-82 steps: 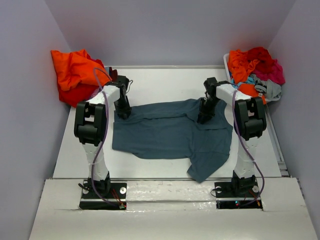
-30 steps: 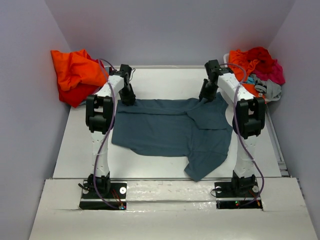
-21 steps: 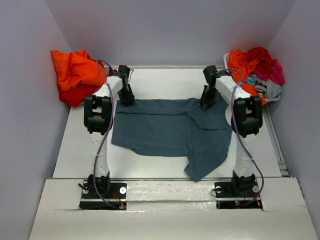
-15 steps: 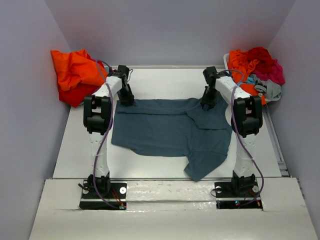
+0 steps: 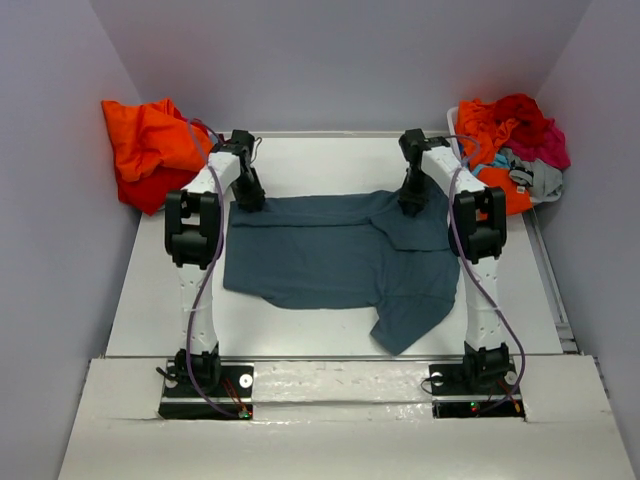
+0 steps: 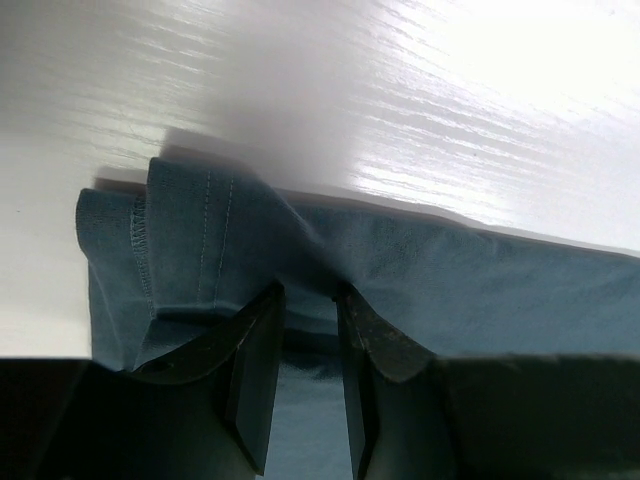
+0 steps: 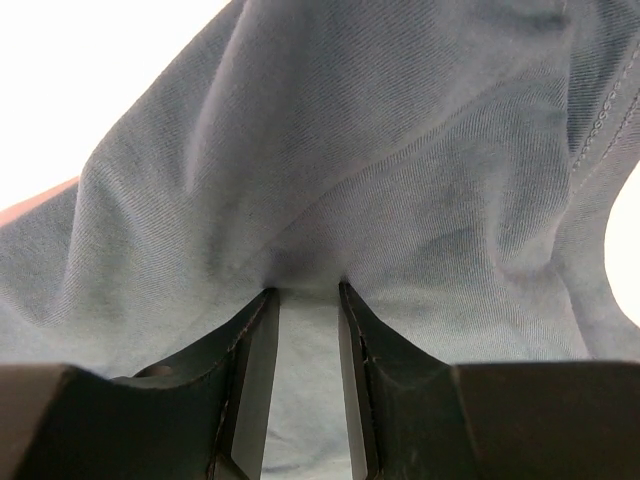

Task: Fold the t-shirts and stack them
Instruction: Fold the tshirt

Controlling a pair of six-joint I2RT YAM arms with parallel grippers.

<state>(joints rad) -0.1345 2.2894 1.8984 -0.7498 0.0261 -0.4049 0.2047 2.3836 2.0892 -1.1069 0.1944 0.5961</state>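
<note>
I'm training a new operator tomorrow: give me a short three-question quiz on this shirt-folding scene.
1. True or false: the right gripper is shut on an orange shirt.
2. Which edge of the slate-blue t-shirt does the left gripper hold? A near, B far, C neither.
3. Fill in: the shirt pile at the far-left corner is mostly ____.
Key: 1 false, it is part open on the slate-blue t-shirt; 2 C; 3 orange.
</note>
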